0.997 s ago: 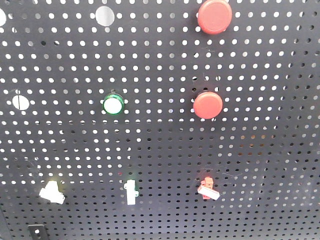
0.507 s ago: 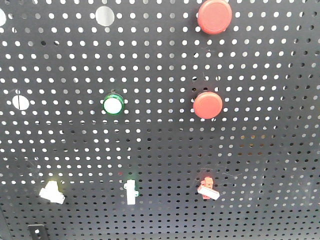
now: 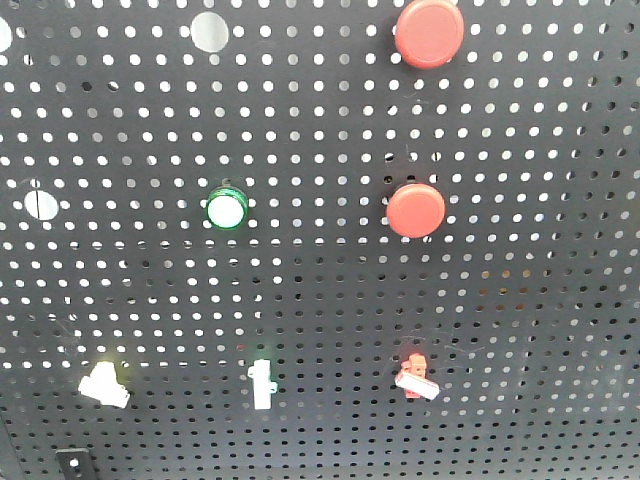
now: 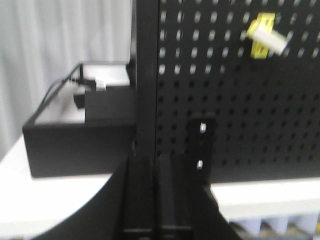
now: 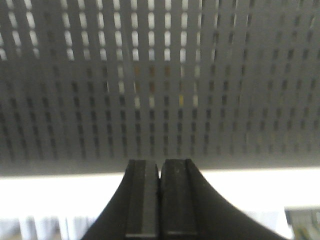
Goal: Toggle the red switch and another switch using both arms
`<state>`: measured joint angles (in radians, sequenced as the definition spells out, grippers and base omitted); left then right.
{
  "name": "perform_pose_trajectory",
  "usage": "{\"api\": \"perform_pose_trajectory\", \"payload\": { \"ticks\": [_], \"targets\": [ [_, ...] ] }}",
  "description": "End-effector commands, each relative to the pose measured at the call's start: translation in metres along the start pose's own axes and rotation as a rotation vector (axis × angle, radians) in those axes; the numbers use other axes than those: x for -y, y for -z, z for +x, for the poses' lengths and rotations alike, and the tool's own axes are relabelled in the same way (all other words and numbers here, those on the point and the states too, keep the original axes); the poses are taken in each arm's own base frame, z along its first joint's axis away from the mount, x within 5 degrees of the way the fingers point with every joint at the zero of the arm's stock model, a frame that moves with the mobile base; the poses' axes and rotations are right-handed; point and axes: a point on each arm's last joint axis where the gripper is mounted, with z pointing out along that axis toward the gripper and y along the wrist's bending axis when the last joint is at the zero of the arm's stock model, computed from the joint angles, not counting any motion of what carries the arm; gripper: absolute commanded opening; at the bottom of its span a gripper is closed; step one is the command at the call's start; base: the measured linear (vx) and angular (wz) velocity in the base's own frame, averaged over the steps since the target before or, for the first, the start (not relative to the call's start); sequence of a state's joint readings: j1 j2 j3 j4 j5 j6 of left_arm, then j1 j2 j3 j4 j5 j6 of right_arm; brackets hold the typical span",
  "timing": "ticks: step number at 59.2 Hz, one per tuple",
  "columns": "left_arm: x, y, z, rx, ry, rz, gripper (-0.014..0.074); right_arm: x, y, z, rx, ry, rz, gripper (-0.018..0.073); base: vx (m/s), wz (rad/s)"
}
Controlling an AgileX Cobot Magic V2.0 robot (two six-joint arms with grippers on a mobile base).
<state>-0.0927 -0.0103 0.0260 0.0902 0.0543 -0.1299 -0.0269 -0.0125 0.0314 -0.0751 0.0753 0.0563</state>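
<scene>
The red switch (image 3: 415,377) is a tiny toggle with a white lever, low on the black pegboard (image 3: 520,330) in the front view. The other switch (image 3: 103,383), pale yellow with a stubby white lever, sits low at the left. It also shows at the upper right of the left wrist view as a yellow switch (image 4: 265,37). My left gripper (image 4: 155,162) is shut with nothing in it, below and left of that switch, by the board's edge post. My right gripper (image 5: 160,167) is shut and empty, facing the board's lower part; no switch shows there. Neither gripper appears in the front view.
A slim white upright toggle (image 3: 261,382) stands between the two switches. Above are a green round light (image 3: 225,209) and two big red push buttons (image 3: 416,209) (image 3: 429,32). A black box (image 4: 80,135) sits on the white table left of the board, and a black bracket (image 4: 201,145) at its foot.
</scene>
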Motion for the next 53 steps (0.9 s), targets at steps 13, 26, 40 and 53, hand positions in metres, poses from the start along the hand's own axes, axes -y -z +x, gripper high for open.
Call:
{"api": "perform_pose_trajectory", "payload": {
  "ticks": [13,26,40,53],
  "targets": [
    [0.004,0.012,-0.057,0.398,0.013,0.042,0.0002,0.001,0.013,-0.073,0.25,-0.153,-0.014,-0.0006,0.0,0.0],
    [0.006,0.016,-0.135,0.342,-0.028,0.013,0.0002,0.003,0.008,-0.149,0.28,-0.003,0.011,-0.0006,0.0,0.0],
    [0.006,-0.027,-0.15,0.183,-0.088,0.002,0.0002,0.002,-0.04,-0.152,0.157,0.099,0.007,-0.0006,0.0,0.0],
    [0.007,-0.055,-0.142,0.112,-0.09,0.01,0.0002,0.0,-0.06,-0.151,0.171,0.099,-0.016,-0.0006,0.0,0.0]
  ]
}}
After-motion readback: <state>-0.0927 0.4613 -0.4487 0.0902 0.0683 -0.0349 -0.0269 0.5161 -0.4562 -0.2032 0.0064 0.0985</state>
